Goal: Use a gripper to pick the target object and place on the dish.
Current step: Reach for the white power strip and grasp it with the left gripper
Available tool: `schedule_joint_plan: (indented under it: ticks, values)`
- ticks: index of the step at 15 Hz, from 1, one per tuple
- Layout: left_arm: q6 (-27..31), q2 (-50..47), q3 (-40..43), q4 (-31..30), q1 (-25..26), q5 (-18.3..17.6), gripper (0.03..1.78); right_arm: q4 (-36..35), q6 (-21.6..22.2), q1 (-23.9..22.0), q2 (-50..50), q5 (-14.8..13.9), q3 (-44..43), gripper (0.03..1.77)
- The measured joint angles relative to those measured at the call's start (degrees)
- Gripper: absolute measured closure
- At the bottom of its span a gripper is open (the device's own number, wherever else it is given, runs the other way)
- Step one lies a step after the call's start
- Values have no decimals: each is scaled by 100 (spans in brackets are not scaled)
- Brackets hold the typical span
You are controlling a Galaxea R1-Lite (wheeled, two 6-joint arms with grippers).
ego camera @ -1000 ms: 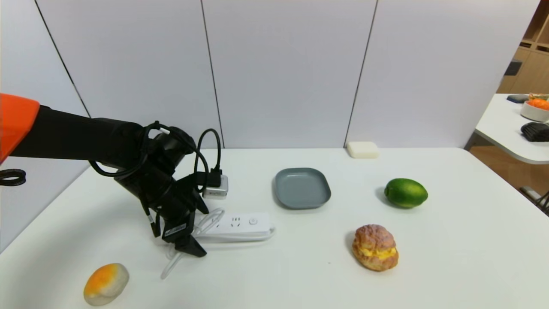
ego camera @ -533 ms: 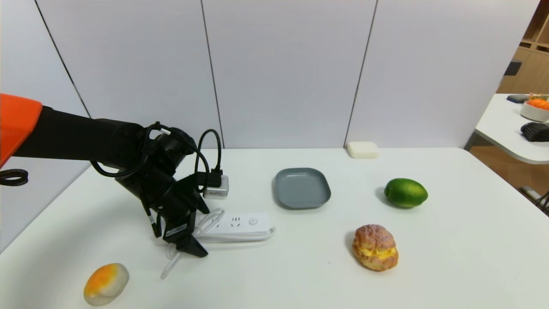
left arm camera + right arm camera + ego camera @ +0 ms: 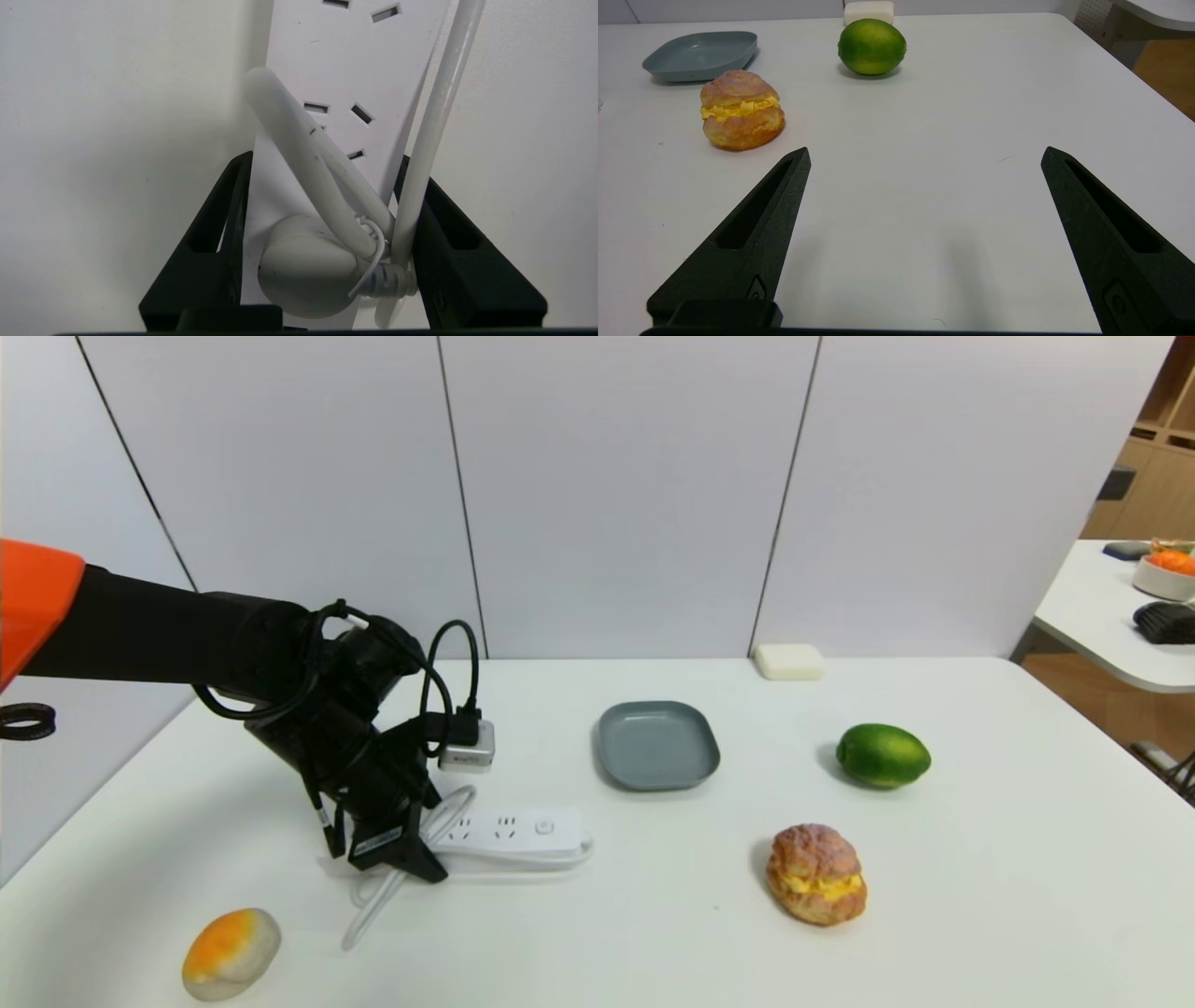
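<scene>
The white power strip [image 3: 513, 829] lies lengthwise on the table, left of the grey-blue dish [image 3: 658, 745], with its bundled cord [image 3: 392, 887] trailing toward the front. My left gripper [image 3: 422, 847] is at the strip's cord end. In the left wrist view the left gripper [image 3: 324, 158] is shut on the power strip [image 3: 336, 70]: one black finger [image 3: 219, 233] presses its side, and the other pinches a cord strand against the opposite side. The plug [image 3: 303, 266] sits between them. My right gripper [image 3: 927, 151] hovers open over bare table, out of the head view.
A cream puff [image 3: 817, 874] and a lime [image 3: 883, 755] sit right of the dish. A small white block [image 3: 789, 662] rests at the back wall. An orange-yellow lump [image 3: 231, 952] lies at the front left. A side table [image 3: 1120, 616] stands at far right.
The left fingers have closed onto the power strip's cord end. The strip and its cord shifted slightly left with the gripper.
</scene>
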Motion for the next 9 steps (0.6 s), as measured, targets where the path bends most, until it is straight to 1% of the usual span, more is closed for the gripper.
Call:
schedule_joint_plan:
  ticks: [9]
  values:
    - [-28,-139,2,13,4,5,90,0,0,0,0,2,0,9]
